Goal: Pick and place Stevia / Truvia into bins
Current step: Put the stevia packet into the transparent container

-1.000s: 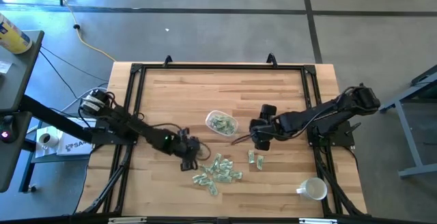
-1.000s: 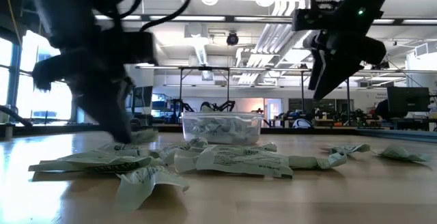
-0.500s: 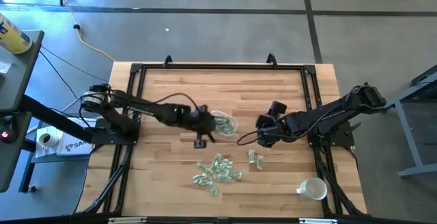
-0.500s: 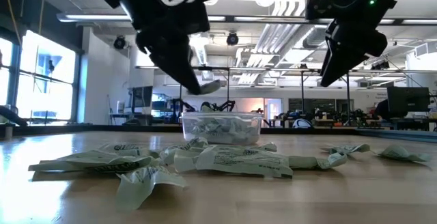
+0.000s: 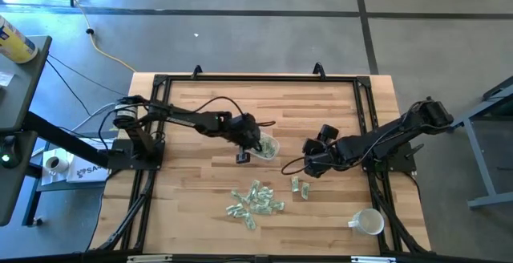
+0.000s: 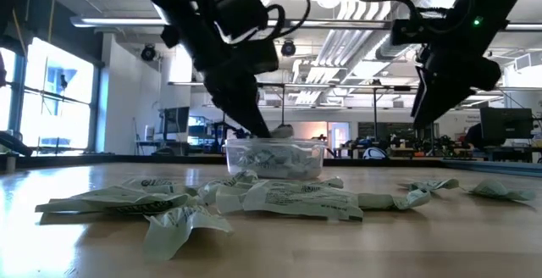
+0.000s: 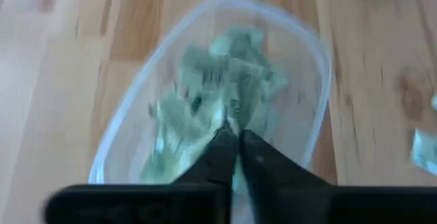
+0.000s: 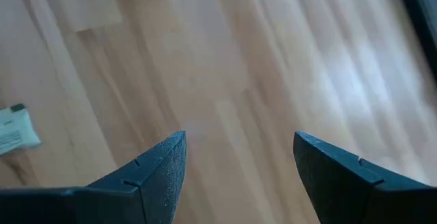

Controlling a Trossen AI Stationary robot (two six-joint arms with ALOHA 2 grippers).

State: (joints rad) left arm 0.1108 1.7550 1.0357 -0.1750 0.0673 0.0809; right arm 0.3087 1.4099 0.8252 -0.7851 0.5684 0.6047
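Note:
The clear bin [image 5: 263, 146] stands mid-table with several pale green Stevia sachets inside. My left gripper [image 7: 237, 138] hangs over it, fingertips just above the rim [image 6: 264, 131] and all but shut on one sachet [image 6: 281, 130]. A loose pile of sachets [image 5: 255, 201] lies flat on the wood nearer the front edge, and two more sachets [image 5: 300, 187] lie to its right. My right gripper [image 5: 308, 166] is open above bare wood to the right of the bin, with nothing between its fingers [image 8: 160, 166]. My left gripper pinches one sachet at its fingertips, coming from above and slanting down from the table's left. The sachet's free end [image 6: 283, 130] sticks out sideways from the tips, just over the bin's rim and clear of the table. Which edge is gripped, the fingers hide.
A white mug [image 5: 367, 221] lies near the front right corner. A black frame [image 5: 256, 78] runs round the table's edges. Bare wood lies at the far side and left of the pile.
My left gripper has risen from the pile with one sachet, swung toward the far edge and right to the bin, then sunk to its rim. My right gripper has drawn back a little toward the right edge and rolled, staying open.

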